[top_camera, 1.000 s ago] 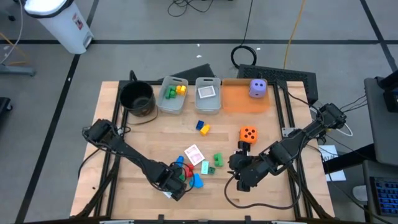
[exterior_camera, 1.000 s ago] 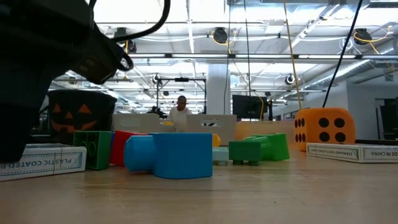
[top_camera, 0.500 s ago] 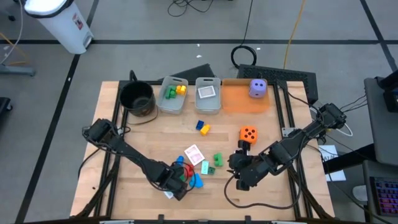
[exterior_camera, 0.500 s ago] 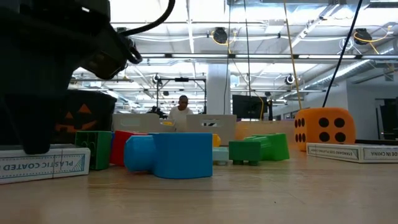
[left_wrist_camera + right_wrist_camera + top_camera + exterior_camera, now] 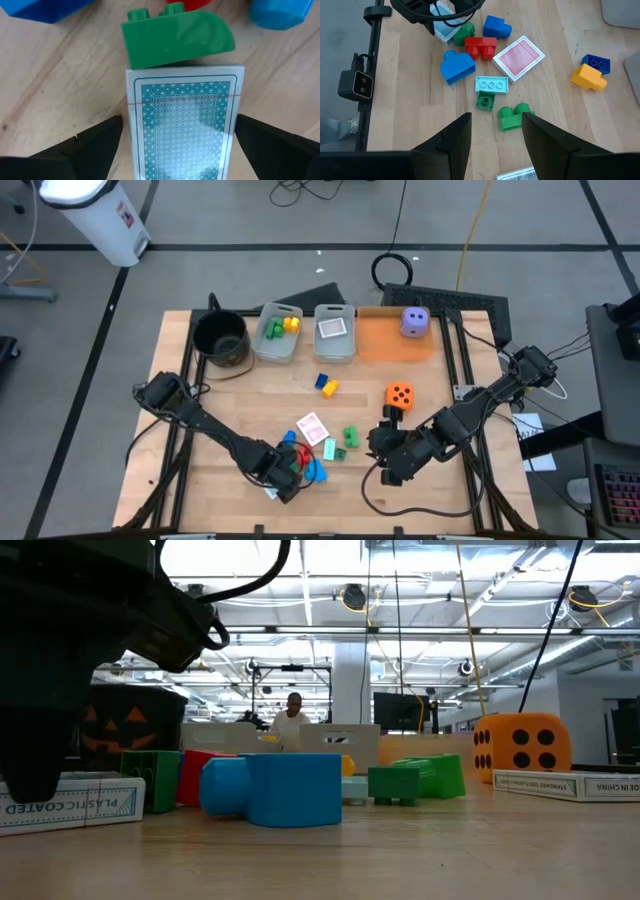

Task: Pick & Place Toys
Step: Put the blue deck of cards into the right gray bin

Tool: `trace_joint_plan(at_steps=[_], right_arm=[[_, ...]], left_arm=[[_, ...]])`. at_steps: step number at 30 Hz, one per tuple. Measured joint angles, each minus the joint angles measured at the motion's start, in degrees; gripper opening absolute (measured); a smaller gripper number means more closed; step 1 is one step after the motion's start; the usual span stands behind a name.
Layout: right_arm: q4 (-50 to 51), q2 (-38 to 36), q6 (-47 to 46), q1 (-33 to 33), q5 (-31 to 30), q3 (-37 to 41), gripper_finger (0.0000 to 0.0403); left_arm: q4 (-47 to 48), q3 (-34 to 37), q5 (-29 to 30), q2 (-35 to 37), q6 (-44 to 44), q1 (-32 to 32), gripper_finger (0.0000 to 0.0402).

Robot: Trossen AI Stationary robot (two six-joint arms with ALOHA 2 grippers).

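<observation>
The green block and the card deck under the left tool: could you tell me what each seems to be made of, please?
The green block looks like moulded plastic: smooth, faintly glossy, with studs. The card deck seems to sit in a printed cardboard box; its side reads "plastic coated".

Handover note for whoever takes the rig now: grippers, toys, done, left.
Left gripper: open, fingers either side of the teal-backed card deck at the near-left pile, not closed on it.
Right gripper: empty, jaws apart, hovering near the green blocks.
Done: blocks in one clear bin, a card in the next bin, purple die on the orange tray.
Left on the table: orange die, blue and yellow blocks, red-backed card, the pile.
</observation>
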State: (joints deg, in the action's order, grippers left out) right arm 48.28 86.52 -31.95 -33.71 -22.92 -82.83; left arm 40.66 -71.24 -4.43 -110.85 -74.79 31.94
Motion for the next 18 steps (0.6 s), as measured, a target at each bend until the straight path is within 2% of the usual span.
trace_joint_plan(at_steps=[18], right_arm=[[0.08, 0.00, 1.38, 0.04, -1.31, 0.00, 0.0166]], left_arm=[[5.29, 0.07, -1.77, -0.17, -0.74, -1.24, 0.0392]])
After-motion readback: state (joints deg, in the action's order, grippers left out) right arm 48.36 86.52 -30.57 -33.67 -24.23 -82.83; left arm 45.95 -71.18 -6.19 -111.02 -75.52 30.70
